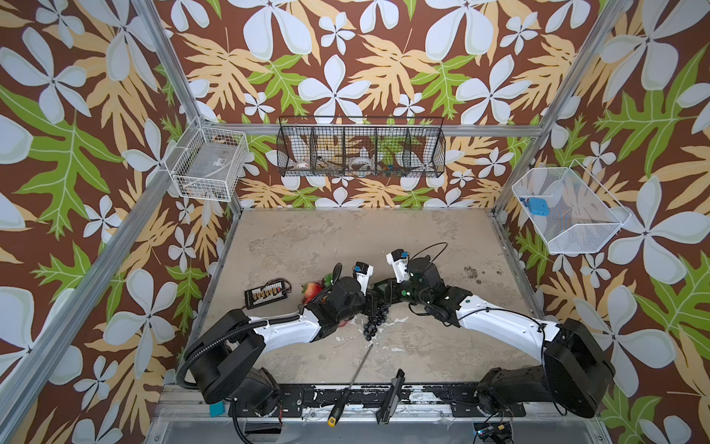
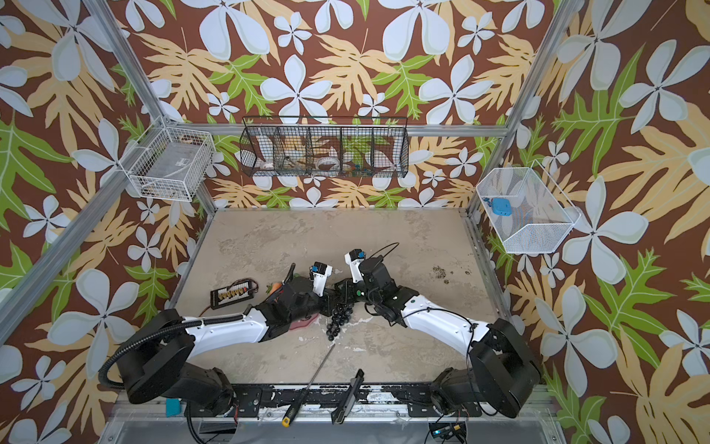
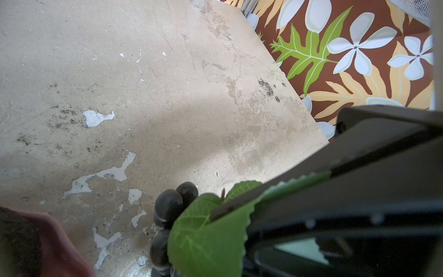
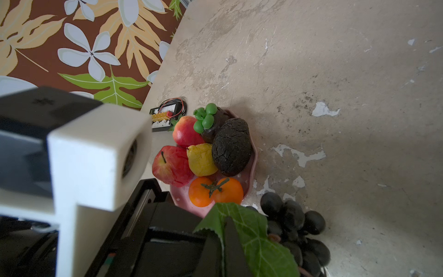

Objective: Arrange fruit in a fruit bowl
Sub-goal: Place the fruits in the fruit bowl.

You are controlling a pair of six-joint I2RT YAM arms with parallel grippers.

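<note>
Though the bowl (image 4: pixel 184 199) already carries apples (image 4: pixel 172 165), lemon (image 4: pixel 201 159), oranges (image 4: pixel 215 191), mangosteen (image 4: pixel 211 124) and avocado (image 4: pixel 231 146), the grapes (image 4: pixel 294 223) lie outside it, trailing over the table (image 4: pixel 335 72) just beside its rim. Your right claw (image 4: pixel 221 230) is clamped tight on the leaf (image 4: pixel 254 230) crowning the bunch. Your left claw (image 1: pixel 369 303) is closed too, right against it; it pinches the same leaf. Expect the bunch to be light and limp, beads swinging on a soft stalk. The leaf looks thin and slippery, apt to tear, so the stem beneath it is the surer hold.
</note>
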